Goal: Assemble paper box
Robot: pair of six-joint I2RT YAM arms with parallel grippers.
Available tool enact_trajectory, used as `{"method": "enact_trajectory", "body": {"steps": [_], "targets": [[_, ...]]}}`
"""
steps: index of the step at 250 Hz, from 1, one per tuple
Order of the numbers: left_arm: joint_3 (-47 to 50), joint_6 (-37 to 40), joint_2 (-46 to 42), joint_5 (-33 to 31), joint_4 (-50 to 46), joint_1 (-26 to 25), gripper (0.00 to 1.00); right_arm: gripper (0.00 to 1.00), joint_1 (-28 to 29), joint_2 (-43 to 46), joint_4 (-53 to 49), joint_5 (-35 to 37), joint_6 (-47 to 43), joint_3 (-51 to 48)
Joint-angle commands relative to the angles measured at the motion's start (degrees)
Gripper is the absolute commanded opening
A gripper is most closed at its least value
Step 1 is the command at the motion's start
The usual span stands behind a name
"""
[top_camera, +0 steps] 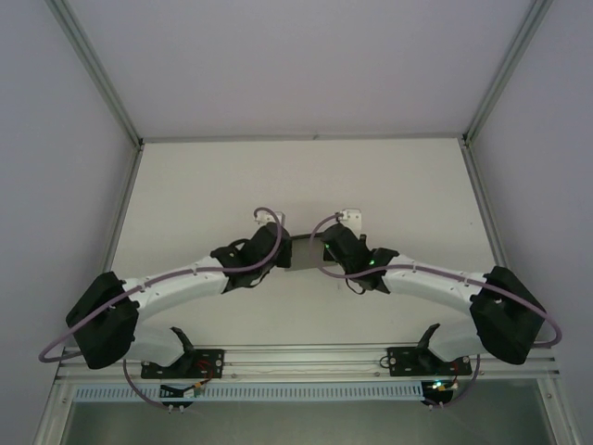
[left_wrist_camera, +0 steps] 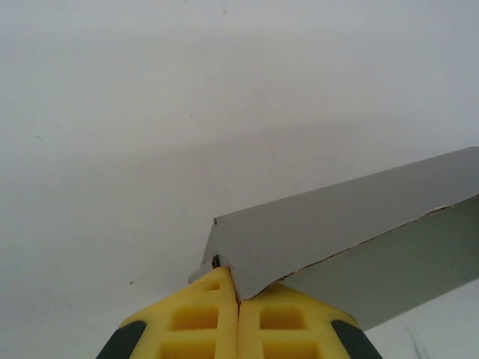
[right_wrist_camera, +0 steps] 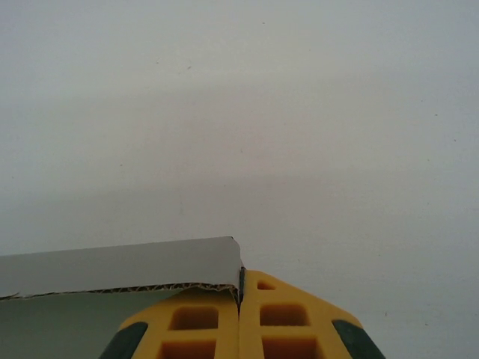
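We see the left gripper (left_wrist_camera: 238,299) pinching one end of the paper box (left_wrist_camera: 337,232), which runs off to its right; the right gripper (right_wrist_camera: 241,293) pinches the other end, box lying to its left

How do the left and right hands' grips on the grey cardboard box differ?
The grey cardboard box extends right from the left hand, left from the right hand. At the left hand it slants upward; at the right hand it lies almost level. Both hands pinch a corner.
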State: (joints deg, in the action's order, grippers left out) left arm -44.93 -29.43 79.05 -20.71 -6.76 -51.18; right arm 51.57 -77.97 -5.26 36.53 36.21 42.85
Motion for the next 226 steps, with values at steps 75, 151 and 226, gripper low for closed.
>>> {"method": "enact_trajectory", "body": {"steps": [75, 151, 226], "targets": [[4.86, -2.67, 8.07, -4.01, -8.29, -5.31, 0.00, 0.64, -1.53, 5.37, -18.21, -9.30, 1.30, 7.03], [3.52, -0.53, 5.71, -6.12, -8.79, -5.65, 0.05, 0.76, -7.25, 5.72, -18.17, -13.28, 4.18, 10.72], [1.36, 1.81, 6.72, -6.36, -11.55, -5.60, 0.05, 0.64, -10.12, -0.66, -19.58, -17.29, 6.85, 10.46]]}}
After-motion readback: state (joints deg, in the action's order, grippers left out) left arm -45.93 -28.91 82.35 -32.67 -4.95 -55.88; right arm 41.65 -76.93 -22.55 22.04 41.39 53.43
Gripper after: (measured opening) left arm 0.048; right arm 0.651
